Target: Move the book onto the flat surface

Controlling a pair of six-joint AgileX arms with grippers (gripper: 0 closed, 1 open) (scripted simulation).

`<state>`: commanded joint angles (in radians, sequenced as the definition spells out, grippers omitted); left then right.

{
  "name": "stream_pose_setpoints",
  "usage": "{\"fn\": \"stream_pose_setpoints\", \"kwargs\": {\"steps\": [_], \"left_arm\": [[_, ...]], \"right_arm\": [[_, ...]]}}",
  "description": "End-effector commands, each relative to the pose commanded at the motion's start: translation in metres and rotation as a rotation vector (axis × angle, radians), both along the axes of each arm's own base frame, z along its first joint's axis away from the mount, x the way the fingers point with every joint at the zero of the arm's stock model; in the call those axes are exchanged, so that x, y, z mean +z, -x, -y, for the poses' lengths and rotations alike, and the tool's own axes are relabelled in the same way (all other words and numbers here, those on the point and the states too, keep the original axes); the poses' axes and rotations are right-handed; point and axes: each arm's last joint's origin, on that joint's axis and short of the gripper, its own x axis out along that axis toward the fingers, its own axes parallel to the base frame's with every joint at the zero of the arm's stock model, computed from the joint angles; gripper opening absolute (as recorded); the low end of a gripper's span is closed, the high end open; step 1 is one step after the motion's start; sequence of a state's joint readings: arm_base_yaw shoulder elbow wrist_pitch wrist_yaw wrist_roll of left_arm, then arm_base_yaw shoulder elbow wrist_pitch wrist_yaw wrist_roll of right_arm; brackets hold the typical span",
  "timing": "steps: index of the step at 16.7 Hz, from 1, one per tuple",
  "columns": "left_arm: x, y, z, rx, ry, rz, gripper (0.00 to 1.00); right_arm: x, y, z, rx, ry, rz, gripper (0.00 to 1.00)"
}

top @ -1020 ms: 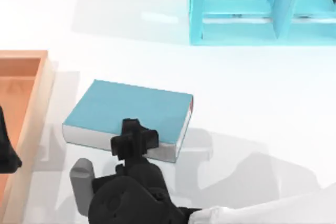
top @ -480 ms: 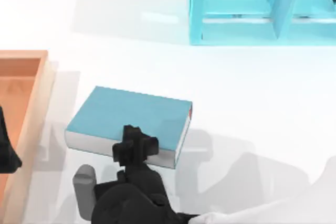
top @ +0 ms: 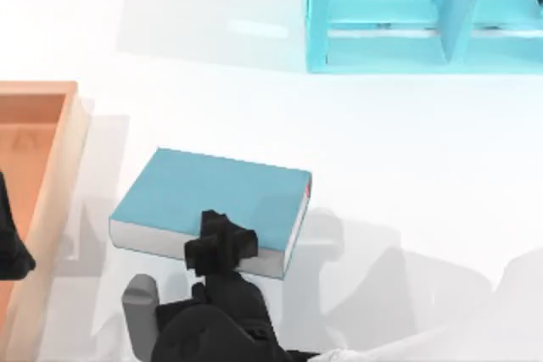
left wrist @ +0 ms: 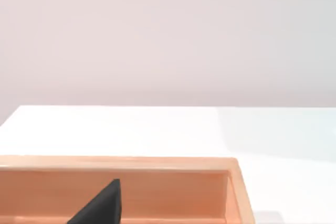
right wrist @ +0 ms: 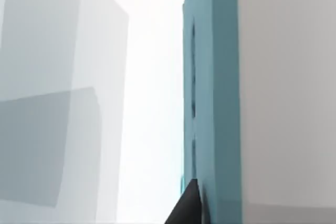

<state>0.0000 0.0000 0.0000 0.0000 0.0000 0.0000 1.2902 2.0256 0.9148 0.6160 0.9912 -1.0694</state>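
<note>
The book (top: 212,192), teal-blue with white page edges, lies flat and level low over the white tabletop (top: 407,158), between the tray and the table's middle. I cannot tell whether it touches the surface. My right gripper (top: 219,243) is shut on the middle of its near long edge, with the arm reaching in from the bottom right. In the right wrist view the book (right wrist: 210,103) runs edge-on with one black fingertip (right wrist: 186,205) against its cover. My left gripper (top: 10,247) is parked at the left edge over the tray.
An orange wooden tray (top: 51,150) stands along the left edge, just left of the book; the left wrist view looks across the tray's rim (left wrist: 157,163). A light cyan shelf unit (top: 382,48) stands at the back right. Open white tabletop lies right of the book.
The right gripper has carried the book a little toward the near edge and lower to the table. The left arm has not moved.
</note>
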Motion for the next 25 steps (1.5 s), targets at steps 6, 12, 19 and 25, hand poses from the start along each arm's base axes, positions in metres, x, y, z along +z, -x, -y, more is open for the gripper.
{"fn": "stream_pose_setpoints", "kwargs": {"steps": [6,12,19,25], "left_arm": [[0.000,0.000,0.000,0.000,0.000,0.000,1.00],[0.000,0.000,0.000,0.000,0.000,0.000,1.00],[0.000,0.000,0.000,0.000,0.000,0.000,1.00],[0.000,0.000,0.000,0.000,0.000,0.000,1.00]], "right_arm": [[0.000,0.000,0.000,0.000,0.000,0.000,0.60],[0.000,0.000,0.000,0.000,0.000,0.000,1.00],[0.000,0.000,0.000,0.000,0.000,0.000,1.00],[0.001,0.037,-0.013,0.025,-0.021,-0.016,1.00]]}}
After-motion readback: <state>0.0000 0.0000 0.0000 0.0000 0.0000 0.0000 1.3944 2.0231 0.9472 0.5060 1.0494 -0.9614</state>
